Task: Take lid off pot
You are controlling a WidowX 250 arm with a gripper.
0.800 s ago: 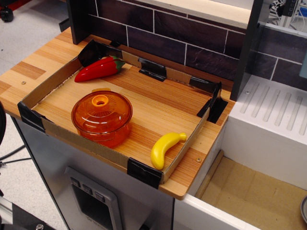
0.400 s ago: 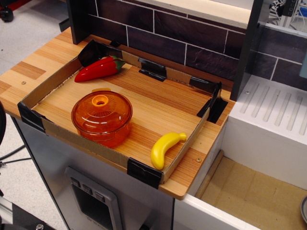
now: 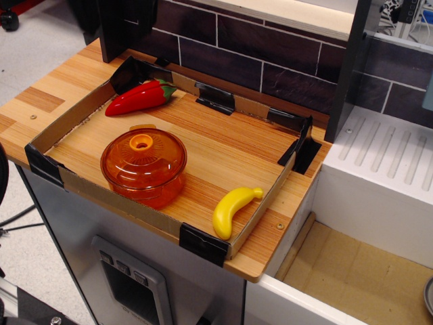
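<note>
Near tray [image 3: 81, 191] front edge, lid [image 3: 143, 157] on pot [image 3: 150, 190]; tool perhaps top-left

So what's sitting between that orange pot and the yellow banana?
Nothing: only bare wooden board separates the pot, its lid on, from the banana. The one camera view shows this; the red pepper lies behind, elsewhere.

- On my feed the arm [image 3: 145, 12] shows only as a black, blurred mass at the top-left edge;
- its outline is soft and blocky;
- surface detail too dark to tell
</note>
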